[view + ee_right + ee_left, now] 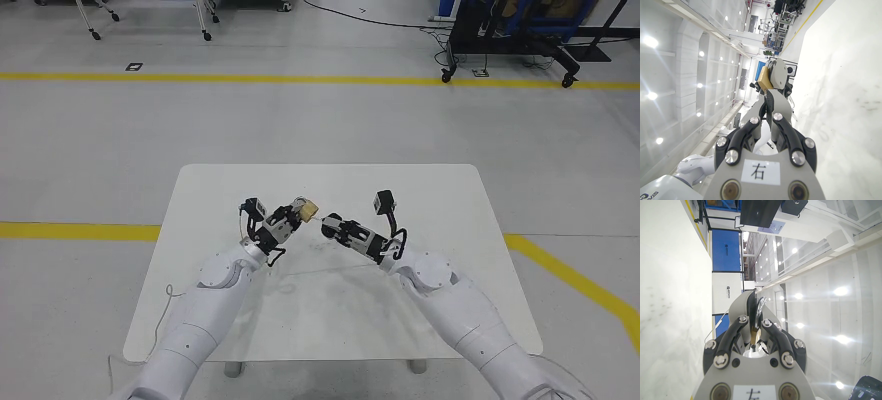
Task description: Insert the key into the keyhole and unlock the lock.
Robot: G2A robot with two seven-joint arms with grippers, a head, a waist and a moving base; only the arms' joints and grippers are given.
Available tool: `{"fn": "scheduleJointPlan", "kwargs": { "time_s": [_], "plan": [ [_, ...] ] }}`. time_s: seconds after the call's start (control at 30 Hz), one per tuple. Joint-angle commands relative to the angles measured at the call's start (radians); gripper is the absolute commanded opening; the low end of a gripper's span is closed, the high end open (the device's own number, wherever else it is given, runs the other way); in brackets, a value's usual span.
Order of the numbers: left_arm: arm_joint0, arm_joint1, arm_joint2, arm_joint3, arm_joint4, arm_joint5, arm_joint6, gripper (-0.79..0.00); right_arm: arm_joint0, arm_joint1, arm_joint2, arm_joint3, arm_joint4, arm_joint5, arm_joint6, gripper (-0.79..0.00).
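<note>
- Right wrist view, nearest: the right pincer (766, 97) is closed tight on the one key (765, 92). The key's tip meets the bottom face of the lock (764, 78); how deep it sits I cannot tell.
- Just beyond, the left pincer (757, 307) is clamped on the brass lock. It holds the lock in the air above the desk (420, 190), midway between the side edges and nearer the far edge.
- Judged: grasping and lining up look done. Seating the key fully and turning it to open the lock seem left.
- Count: one key, one lock, two pincers.
</note>
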Motion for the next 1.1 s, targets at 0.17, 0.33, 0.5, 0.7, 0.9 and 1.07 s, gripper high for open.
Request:
{"fn": "scheduleJointPlan", "kwargs": {
  "time_s": [0.17,0.33,0.5,0.7,0.9,1.07],
  "plan": [
    [0.008,-0.003,0.005,-0.008,0.076,-0.036,0.056,-0.785,-0.011,-0.005,-0.008,-0.032,-0.110,0.021,-0.092,-0.785],
    [0.017,-0.005,0.006,-0.020,0.115,-0.054,0.103,-0.785,-0.026,-0.009,-0.013,-0.059,-0.144,0.030,-0.131,-0.785],
    [0.038,-0.012,-0.008,-0.038,0.037,-0.043,0.123,-0.785,-0.039,-0.013,-0.008,-0.073,-0.103,0.007,-0.103,-0.785],
    [0.039,-0.012,-0.012,-0.040,0.015,-0.031,0.111,-0.785,-0.042,-0.014,-0.006,-0.080,-0.031,-0.008,-0.028,-0.785],
    [0.059,-0.013,-0.019,-0.073,0.010,0.007,0.137,-0.785,-0.065,-0.015,0.010,-0.120,-0.048,-0.060,-0.109,-0.785],
    [0.070,-0.023,-0.028,-0.100,-0.125,0.072,0.114,-0.785,-0.109,-0.021,0.024,-0.183,-0.150,-0.096,-0.295,-0.785]
  ]
}}
